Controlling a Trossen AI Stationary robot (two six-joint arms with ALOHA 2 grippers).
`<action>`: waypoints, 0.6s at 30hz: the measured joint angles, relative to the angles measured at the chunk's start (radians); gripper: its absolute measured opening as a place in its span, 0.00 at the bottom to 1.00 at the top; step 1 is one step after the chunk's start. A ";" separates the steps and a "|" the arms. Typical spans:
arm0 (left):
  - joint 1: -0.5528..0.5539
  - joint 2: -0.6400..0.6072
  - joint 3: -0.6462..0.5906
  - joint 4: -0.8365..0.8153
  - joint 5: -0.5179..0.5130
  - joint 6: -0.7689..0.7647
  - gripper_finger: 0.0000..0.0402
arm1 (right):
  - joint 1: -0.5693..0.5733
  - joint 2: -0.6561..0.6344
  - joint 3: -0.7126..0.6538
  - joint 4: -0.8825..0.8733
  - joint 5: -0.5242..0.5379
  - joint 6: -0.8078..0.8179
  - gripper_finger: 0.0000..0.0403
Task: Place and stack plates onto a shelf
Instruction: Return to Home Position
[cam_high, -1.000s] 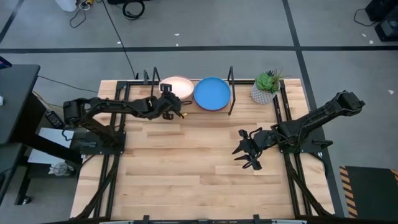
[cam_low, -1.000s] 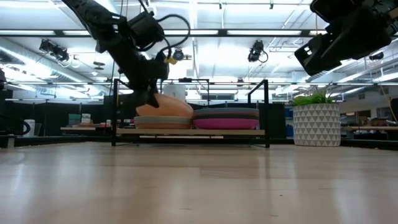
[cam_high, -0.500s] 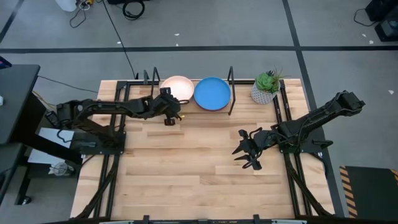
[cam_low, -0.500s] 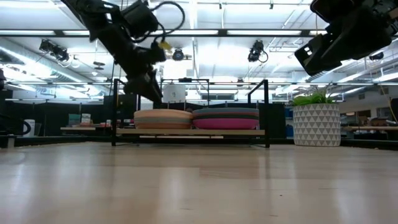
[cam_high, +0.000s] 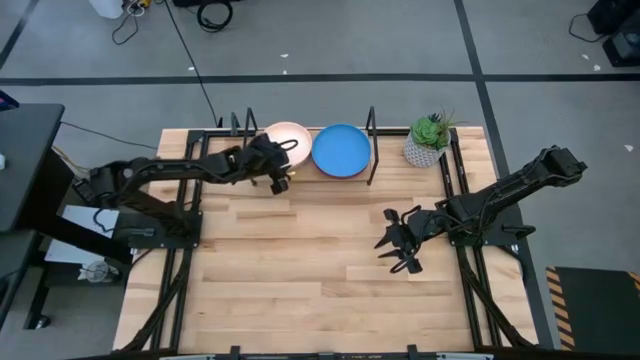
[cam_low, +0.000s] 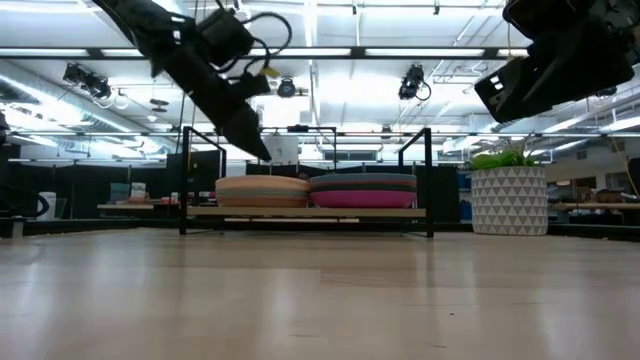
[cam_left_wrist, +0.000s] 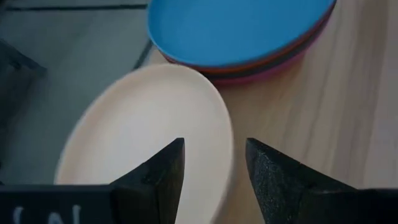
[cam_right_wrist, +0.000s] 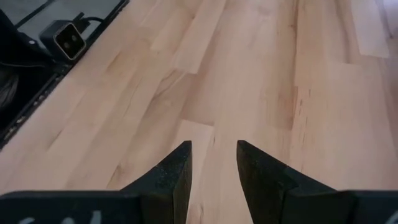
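Two plate stacks rest on the shelf (cam_low: 300, 212) between its black end frames. The left stack (cam_low: 262, 190) has a cream plate (cam_high: 287, 140) on top. The right stack (cam_low: 363, 189) has a bright blue plate (cam_high: 341, 150) on top of orange and magenta ones. My left gripper (cam_high: 277, 172) hovers open just above the near rim of the cream plate (cam_left_wrist: 143, 130), touching nothing. My right gripper (cam_high: 398, 240) is open above bare tabletop on the right side.
A small potted plant (cam_high: 428, 140) in a white patterned pot (cam_low: 508, 200) stands right of the shelf. Black rails run along the table's left and right sides. The wide wooden tabletop (cam_right_wrist: 249, 74) lies near of the shelf.
The cream plate, tipped up at my left gripper a second ago, has settled flat on the left stack. My left gripper has come away from it, drawing back toward the near edge, then rising and edging back over the plate's near rim.
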 joint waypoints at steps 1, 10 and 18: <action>0.000 0.017 0.000 0.002 0.000 -0.002 0.44 | 0.000 0.000 -0.003 0.002 0.005 0.000 0.33; -0.004 0.096 0.010 -0.002 -0.031 0.050 0.44 | 0.000 0.000 -0.026 0.029 0.007 0.012 0.33; -0.005 0.041 0.031 0.078 -0.026 0.052 0.44 | 0.000 0.000 -0.026 0.031 0.007 0.028 0.33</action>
